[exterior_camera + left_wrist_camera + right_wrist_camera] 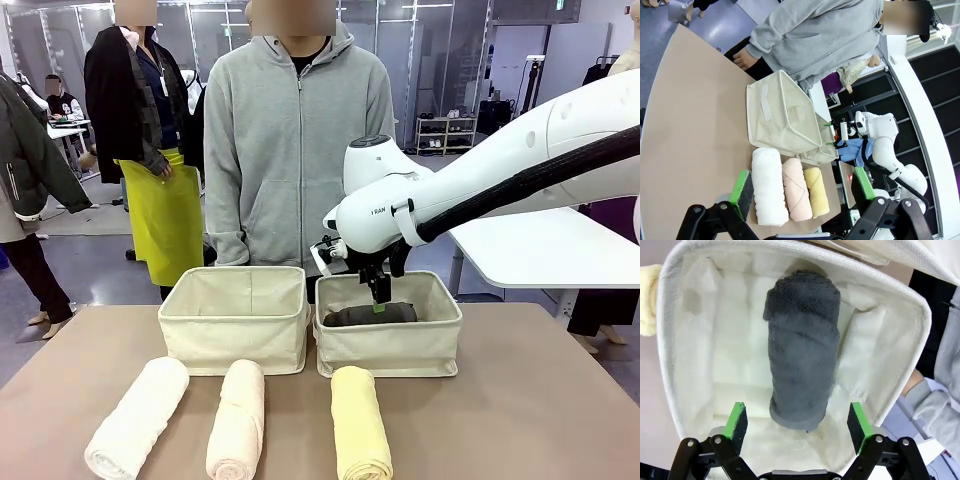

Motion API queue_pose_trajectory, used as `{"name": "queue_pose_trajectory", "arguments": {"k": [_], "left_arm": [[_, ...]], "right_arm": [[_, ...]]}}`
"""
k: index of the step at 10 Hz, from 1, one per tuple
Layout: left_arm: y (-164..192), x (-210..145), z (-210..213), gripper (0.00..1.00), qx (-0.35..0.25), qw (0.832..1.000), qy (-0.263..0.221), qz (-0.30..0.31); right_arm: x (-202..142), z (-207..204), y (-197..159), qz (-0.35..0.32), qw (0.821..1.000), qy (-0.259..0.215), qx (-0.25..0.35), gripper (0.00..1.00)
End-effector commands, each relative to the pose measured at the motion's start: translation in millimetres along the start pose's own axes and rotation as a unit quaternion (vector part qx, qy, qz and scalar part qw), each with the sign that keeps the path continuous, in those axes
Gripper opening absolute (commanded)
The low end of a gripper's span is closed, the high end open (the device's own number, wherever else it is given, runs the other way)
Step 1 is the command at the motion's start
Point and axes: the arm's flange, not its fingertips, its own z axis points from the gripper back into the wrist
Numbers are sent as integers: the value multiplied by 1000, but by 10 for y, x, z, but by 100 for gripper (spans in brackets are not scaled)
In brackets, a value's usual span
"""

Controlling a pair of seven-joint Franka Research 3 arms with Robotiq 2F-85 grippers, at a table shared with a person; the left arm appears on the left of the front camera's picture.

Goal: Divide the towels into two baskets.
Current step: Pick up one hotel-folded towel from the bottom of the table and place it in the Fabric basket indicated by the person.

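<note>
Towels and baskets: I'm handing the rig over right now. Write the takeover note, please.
Right claw: open, over the dark grey towel, which lies in the right basket; not gripping it.
Left claw: open, holding nothing, up off the table.
White towel, cream towel, pale yellow towel: side by side on the table, on the robot's side of the baskets.
Done: one towel binned.
Left: three towels. I see none in the left basket, so probably two go there and one more to the right.

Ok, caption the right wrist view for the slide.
Right gripper open over the dark grey towel lying in the cream basket.
</note>
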Motion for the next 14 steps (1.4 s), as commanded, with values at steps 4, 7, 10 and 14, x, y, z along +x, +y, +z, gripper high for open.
{"name": "queue_pose_trajectory", "arguments": {"k": [4,7,10,14], "left_arm": [[-6,7,20,100,-9,1000,-4,-2],[-6,7,20,100,-9,1000,-4,-2],[-6,7,20,100,-9,1000,-4,-2],[-6,7,20,100,-9,1000,-4,-2]], "right_arm": [[-902,679,828,-133,982,-129,48,100],[-1636,558,1391,-252,908,-296,157,100],[-2569,332,2025,-383,777,-420,269,100],[-3948,-108,3009,-480,625,-504,353,100]]}}
